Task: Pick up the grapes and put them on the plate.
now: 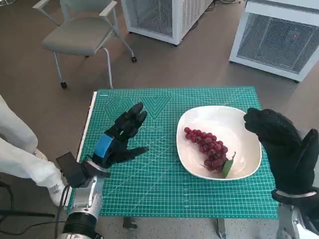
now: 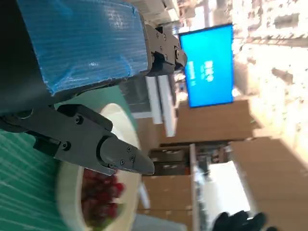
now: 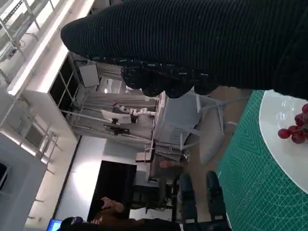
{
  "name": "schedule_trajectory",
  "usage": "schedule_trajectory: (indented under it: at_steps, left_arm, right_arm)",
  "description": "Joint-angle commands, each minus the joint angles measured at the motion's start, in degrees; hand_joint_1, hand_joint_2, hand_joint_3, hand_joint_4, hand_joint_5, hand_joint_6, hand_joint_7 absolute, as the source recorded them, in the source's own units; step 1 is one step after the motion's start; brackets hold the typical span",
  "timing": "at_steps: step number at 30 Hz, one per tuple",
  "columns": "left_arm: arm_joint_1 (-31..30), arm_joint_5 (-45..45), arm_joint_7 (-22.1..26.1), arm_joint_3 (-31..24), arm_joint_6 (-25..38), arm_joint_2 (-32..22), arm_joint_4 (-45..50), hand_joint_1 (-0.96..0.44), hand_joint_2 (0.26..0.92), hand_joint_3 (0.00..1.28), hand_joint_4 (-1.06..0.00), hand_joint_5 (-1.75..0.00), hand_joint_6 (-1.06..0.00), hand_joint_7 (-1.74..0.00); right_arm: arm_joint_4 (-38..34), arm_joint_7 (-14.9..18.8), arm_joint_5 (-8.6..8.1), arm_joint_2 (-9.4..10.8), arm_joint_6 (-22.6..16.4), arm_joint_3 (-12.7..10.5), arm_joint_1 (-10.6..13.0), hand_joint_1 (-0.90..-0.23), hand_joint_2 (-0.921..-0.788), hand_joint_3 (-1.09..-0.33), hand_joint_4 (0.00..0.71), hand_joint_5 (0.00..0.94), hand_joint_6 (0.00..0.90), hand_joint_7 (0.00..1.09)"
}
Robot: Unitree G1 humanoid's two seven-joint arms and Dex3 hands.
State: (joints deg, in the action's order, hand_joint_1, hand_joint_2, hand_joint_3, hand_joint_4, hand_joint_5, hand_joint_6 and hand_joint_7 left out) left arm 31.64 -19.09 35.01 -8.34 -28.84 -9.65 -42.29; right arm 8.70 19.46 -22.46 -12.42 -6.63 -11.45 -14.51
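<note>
A bunch of red grapes (image 1: 208, 148) with a green leaf lies in the white plate (image 1: 249, 164) on the right half of the green cutting mat (image 1: 159, 189). My left hand (image 1: 119, 137) hovers over the mat to the left of the plate, fingers spread, holding nothing. My gloved right hand (image 1: 284, 147) stands at the plate's right rim, fingers apart and empty. The left wrist view shows the grapes (image 2: 101, 192) in the plate (image 2: 67, 192) beyond my black fingers (image 2: 120, 159). A few grapes (image 3: 296, 127) and the plate's edge (image 3: 279, 149) show in the right wrist view.
A grey chair (image 1: 82, 35) stands on the floor beyond the table's far left corner. White cabinets (image 1: 279, 40) stand at the back right. A person's white-clad leg (image 1: 20, 154) is close to the table's left side.
</note>
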Motion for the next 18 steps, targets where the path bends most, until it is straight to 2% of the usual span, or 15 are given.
schedule_trajectory:
  at_steps: [1, 18]
  left_arm:
    - [1.3, -1.2, 0.2, -1.0, 0.6, 1.3, 0.9, -0.41, 0.896, 0.00, -0.19, 0.00, -0.30, -0.01]
    - [2.8, -0.8, -0.3, -1.7, 1.0, 1.8, 0.7, -0.38, 0.910, 0.00, -0.22, -0.01, -0.34, -0.01]
  right_arm:
    - [-0.8, 0.4, -0.38, 0.1, 0.7, 0.0, 0.7, -0.344, -0.921, -0.619, 0.391, 0.877, 0.219, 1.03]
    - [-1.2, 0.2, 0.13, 0.3, 0.4, 0.4, 0.3, -0.339, -0.921, -0.621, 0.390, 0.877, 0.219, 1.03]
